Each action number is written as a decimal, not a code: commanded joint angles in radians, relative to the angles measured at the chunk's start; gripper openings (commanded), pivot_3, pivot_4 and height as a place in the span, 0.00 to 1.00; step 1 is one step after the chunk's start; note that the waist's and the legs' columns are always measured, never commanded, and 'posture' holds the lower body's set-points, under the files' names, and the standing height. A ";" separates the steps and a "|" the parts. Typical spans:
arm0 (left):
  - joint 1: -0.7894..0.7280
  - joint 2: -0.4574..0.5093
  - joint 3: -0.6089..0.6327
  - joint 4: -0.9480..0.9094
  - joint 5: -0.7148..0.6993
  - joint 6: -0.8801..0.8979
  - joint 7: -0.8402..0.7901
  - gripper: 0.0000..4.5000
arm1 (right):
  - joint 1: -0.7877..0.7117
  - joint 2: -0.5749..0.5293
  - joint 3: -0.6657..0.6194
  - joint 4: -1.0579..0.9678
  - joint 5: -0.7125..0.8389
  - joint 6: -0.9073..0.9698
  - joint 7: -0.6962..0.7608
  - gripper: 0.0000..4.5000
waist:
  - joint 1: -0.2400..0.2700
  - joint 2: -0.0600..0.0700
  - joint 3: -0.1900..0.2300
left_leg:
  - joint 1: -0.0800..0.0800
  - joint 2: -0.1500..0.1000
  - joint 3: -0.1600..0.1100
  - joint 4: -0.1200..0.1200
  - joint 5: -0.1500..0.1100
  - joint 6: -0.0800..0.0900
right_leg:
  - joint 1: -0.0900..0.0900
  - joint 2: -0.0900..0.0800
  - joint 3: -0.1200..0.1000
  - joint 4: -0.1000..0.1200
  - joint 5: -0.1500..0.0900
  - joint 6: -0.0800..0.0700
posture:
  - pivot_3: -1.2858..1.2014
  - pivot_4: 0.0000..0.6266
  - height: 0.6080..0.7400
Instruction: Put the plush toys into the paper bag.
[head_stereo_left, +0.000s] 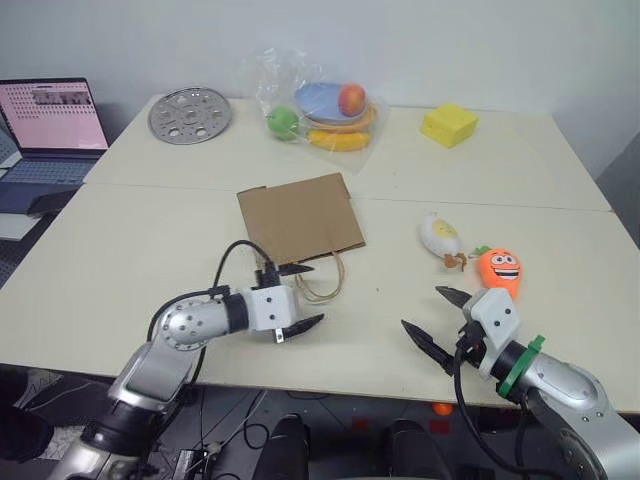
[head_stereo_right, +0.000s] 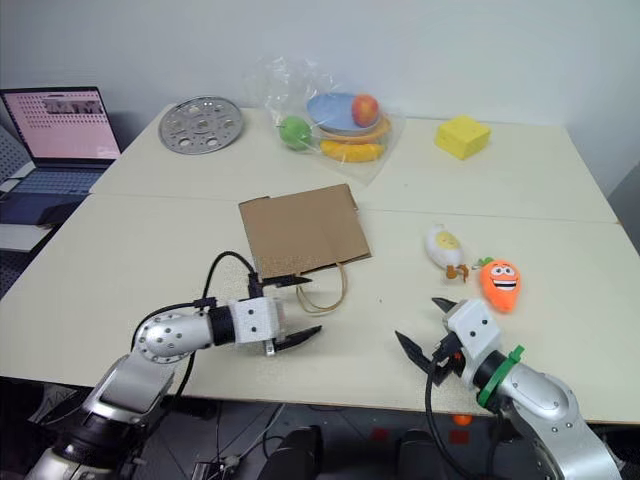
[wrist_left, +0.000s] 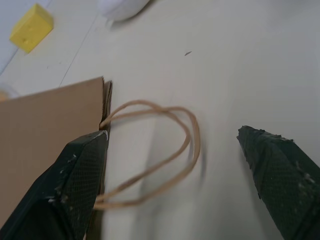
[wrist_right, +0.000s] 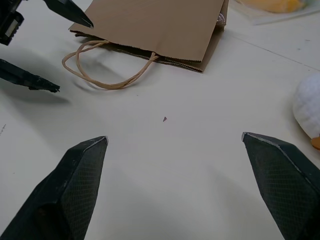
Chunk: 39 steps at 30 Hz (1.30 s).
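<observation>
while the bag lies flat, you have nothing to drop a toy into, so read the lines below with that in mind.

paper bag (head_stereo_left: 298, 217): brown kraft, creased, lying flat near the middle of the table (head_stereo_left: 120, 250), mouth and looped cord handles (head_stereo_left: 325, 280) turned toward the near edge.
left gripper (head_stereo_left: 298, 296): black fingers spread wide, empty, one at the bag's mouth corner and one past the handles; you seem lined up to take the loops or the lip, though contact is hard to judge.
right gripper (head_stereo_left: 437, 324): fingers apart, holding nothing, low over bare table toward the near right edge, probably waiting for a toy.
carrot plush (head_stereo_left: 498, 268): soft orange, grinning face, green top, just beyond your right gripper.
white-and-yellow plush (head_stereo_left: 440, 238): rounded oblong, beside the carrot, toward the bag.
next: you likely need the mouth opened first.
</observation>
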<state>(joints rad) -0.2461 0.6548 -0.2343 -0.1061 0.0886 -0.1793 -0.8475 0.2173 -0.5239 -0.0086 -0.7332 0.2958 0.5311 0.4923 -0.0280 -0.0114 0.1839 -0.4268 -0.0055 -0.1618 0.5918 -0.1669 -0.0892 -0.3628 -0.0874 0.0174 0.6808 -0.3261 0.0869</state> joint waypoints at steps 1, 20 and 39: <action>-0.029 -0.008 -0.014 0.032 0.017 -0.048 -0.002 0.99 | 0.005 0.009 -0.010 -0.027 0.007 0.001 -0.014 1.00 | -0.002 0.000 0.000 | 0.000 0.000 0.000 0.000 0.000 0.000 | 0.000 0.000 0.000 0.000 0.000 0.000 | 0.52 0.24 1.00; -0.032 -0.029 -0.018 0.035 -0.020 -0.088 -0.029 0.01 | 0.033 0.033 -0.011 -0.038 0.004 0.011 -0.048 1.00 | -0.001 0.000 0.000 | 0.009 0.000 0.000 0.000 0.000 0.000 | 0.009 0.000 0.000 -0.001 0.000 0.000 | 0.52 0.24 1.00; -0.288 0.074 0.210 -0.117 -0.697 0.785 -0.185 0.01 | -0.008 0.047 0.007 -0.002 -0.002 0.004 -0.045 1.00 | -0.006 -0.002 0.002 | 0.010 0.000 -0.001 -0.001 0.000 0.000 | 0.009 0.000 -0.001 -0.001 -0.001 0.000 | 0.52 0.24 1.00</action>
<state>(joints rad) -0.5451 0.7175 -0.0197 -0.2144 -0.6338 0.6391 -1.0185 0.2153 -0.4780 0.0015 -0.7189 0.2955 0.5538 0.4498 -0.0338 -0.0130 0.1855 -0.4172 -0.0051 -0.1623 0.5895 -0.1670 -0.0892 -0.3539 -0.0872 0.0170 0.6799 -0.3272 0.0873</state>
